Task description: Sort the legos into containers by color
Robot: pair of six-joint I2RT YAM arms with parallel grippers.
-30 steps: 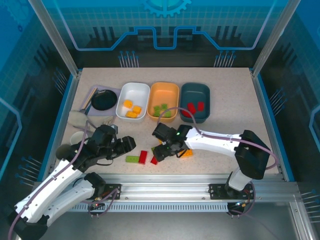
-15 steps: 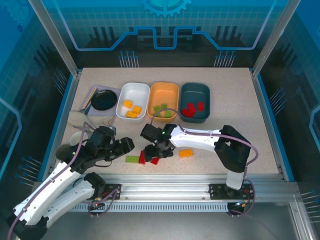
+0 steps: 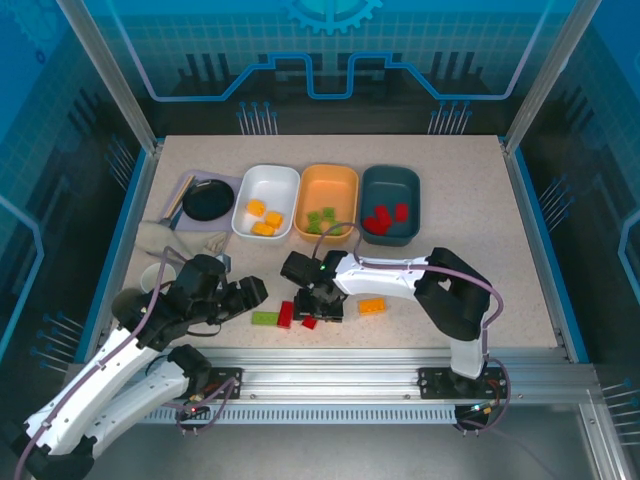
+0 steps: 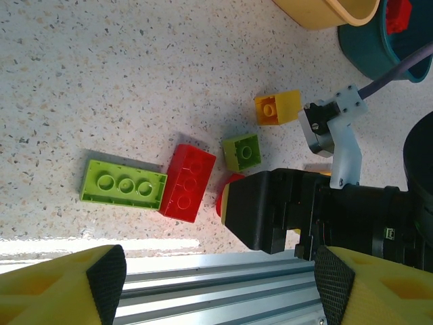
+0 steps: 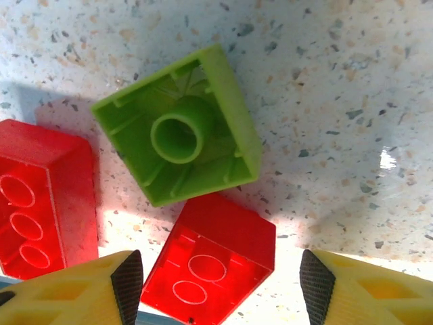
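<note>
At the far left we see the left gripper (image 3: 250, 292) hovering well above the table (image 3: 460, 200), its yellow fingers (image 4: 61, 284) spread wide with nothing between them. Just right of it lies the long green brick (image 4: 123, 184), upside down, its long axis running left to right along the near edge. Touching its right end is the long red brick (image 4: 188, 183), also upside down, its long axis slanting away from the near edge. Next comes the small red brick (image 5: 213, 254), upside down, lying between the right gripper's (image 5: 218, 288) parted fingers (image 5: 365, 291), which stand clear of it on both sides and grip nothing. Beside it, the square green brick (image 5: 179, 132) lies upside down (its hollow underside and centre tube face us). In the left wrist view the right gripper's dark body covers most of the small red brick. Further right an orange-yellow brick (image 3: 372, 306) lies apart, long axis left to right.

Behind them stand three tubs in a row: the white tub (image 3: 282, 180) holds orange-yellow bricks (image 3: 264, 217), the orange tub (image 3: 330, 178) green bricks (image 3: 322, 220), the teal tub (image 3: 392, 180) red bricks (image 3: 385, 217). Their stud directions are too small to tell.
</note>
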